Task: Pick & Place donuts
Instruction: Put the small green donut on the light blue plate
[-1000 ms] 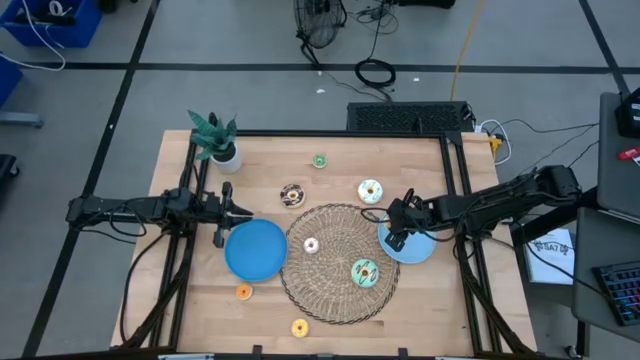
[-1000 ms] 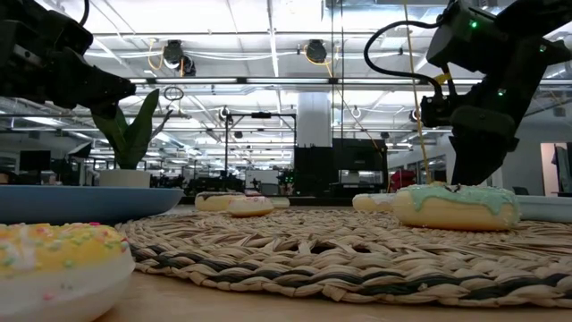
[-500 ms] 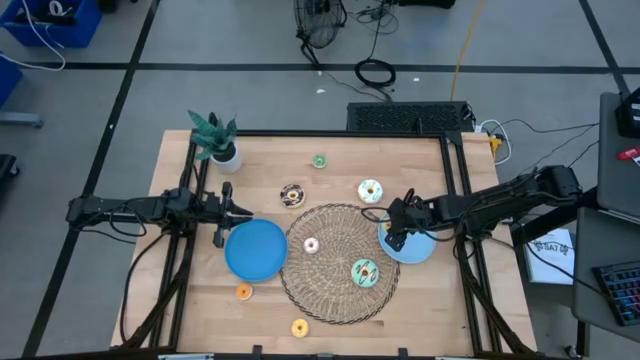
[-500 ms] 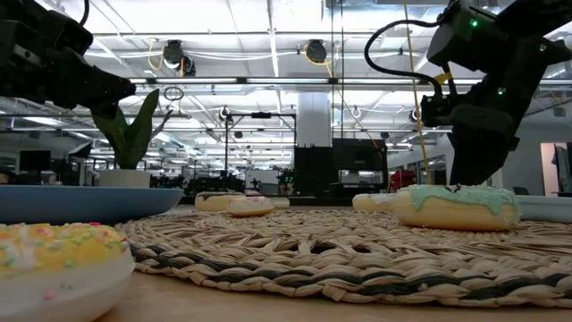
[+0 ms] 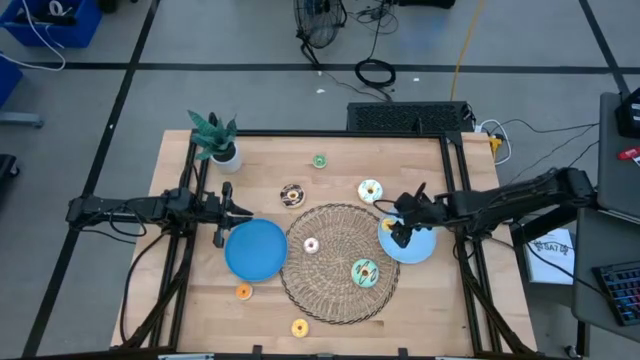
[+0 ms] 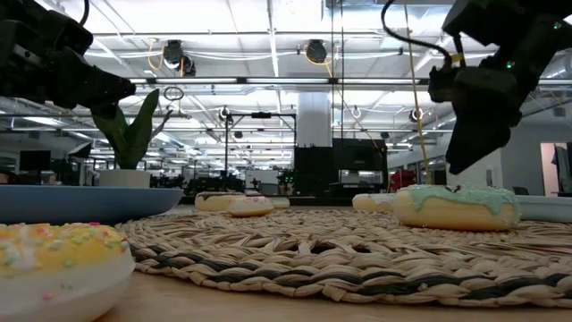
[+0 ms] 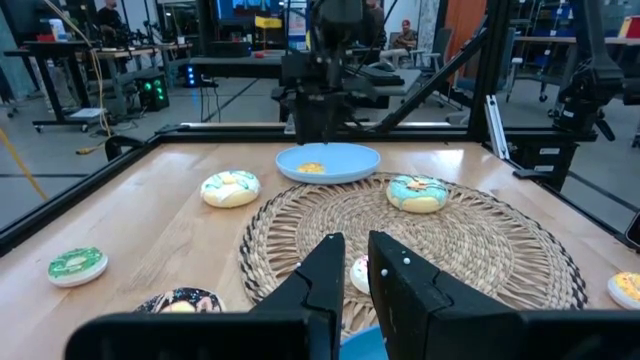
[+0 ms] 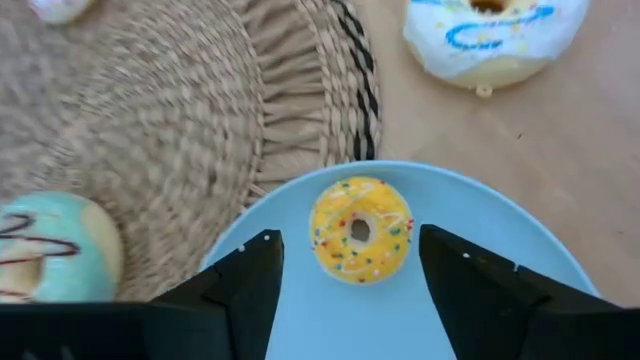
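right gripper: I'm seeing it hovering over the light blue plate, fingers spread apart, gripping nothing.
yellow donut: lying flat on that plate, directly below, between the fingers, untouched.
left gripper: I'm reading fingers nearly together, empty, parking beside the darker blue plate.
wicker mat: sitting between both grippers.

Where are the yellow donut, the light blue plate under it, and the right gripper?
yellow donut (image 8: pixel 361 230): right wrist view, on its sprinkled icing.
light blue plate (image 8: pixel 500 240): right wrist view, bare surface near rim.
right gripper (image 8: pixel 350 275): right wrist view, midway between fingertips.
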Controlling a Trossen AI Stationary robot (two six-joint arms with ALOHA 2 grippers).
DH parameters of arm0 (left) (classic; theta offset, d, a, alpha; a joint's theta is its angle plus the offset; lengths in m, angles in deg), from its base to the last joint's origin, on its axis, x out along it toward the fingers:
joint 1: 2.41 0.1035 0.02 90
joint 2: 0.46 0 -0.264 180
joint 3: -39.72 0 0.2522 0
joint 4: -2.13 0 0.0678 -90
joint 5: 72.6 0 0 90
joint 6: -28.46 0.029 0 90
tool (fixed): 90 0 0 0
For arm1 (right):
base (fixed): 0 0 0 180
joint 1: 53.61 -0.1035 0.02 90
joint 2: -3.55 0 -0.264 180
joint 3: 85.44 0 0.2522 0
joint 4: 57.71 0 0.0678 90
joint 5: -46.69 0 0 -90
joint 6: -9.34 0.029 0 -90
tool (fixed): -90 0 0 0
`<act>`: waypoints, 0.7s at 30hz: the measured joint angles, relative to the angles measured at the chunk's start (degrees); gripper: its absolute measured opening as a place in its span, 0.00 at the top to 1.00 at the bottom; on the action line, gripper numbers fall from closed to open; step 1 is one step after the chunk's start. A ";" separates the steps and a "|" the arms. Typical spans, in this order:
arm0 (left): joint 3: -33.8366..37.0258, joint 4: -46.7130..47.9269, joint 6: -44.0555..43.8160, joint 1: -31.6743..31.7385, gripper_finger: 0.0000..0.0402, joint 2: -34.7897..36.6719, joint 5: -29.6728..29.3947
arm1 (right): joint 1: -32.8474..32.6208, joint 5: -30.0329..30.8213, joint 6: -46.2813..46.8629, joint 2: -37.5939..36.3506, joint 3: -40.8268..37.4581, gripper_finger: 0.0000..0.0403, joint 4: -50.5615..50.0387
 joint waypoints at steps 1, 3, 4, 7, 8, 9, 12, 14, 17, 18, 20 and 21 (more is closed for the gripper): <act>0.00 0.00 0.00 -0.02 0.87 0.00 -0.01 | 0.00 -0.02 0.00 -1.10 0.00 0.45 -0.37; 0.00 0.00 0.00 -0.02 0.87 0.02 -0.01 | -0.02 -0.02 0.00 -3.24 0.00 0.46 -0.89; 0.00 0.00 0.00 -0.02 0.87 0.00 -0.01 | -0.02 -0.02 0.00 -4.25 0.00 0.46 -1.00; 0.00 0.00 0.00 0.00 0.87 0.02 -0.01 | -0.02 -0.07 -0.04 -7.22 0.00 0.47 -1.87; 0.00 0.00 0.00 0.00 0.87 0.00 -0.01 | -0.02 -0.22 -0.06 -8.01 0.00 0.47 -2.04; 0.00 0.00 0.00 -0.02 0.87 0.00 -0.01 | -0.02 -0.28 -0.02 -8.75 0.00 0.47 -2.28; 0.00 0.00 0.00 -0.02 0.87 0.02 0.00 | -0.02 -0.33 -0.02 -10.72 0.00 0.47 -3.20; 0.00 0.00 0.00 -0.01 0.87 0.01 -0.01 | -0.02 -0.35 -0.15 -11.69 0.00 0.47 -4.48; 0.00 0.00 0.00 -0.02 0.87 0.01 -0.01 | -0.02 -0.28 -0.12 -12.82 0.00 0.48 -6.68; 0.00 0.00 0.00 -0.02 0.87 0.02 -0.01 | -0.04 -0.18 -0.05 -13.06 0.00 0.48 -7.78; 0.00 0.00 0.00 -0.01 0.87 0.00 -0.01 | -0.02 -0.05 -0.02 -13.31 0.00 0.48 -9.18; 0.00 0.00 0.00 -0.02 0.87 0.02 -0.01 | -0.03 0.06 0.05 -13.37 0.00 0.48 -9.63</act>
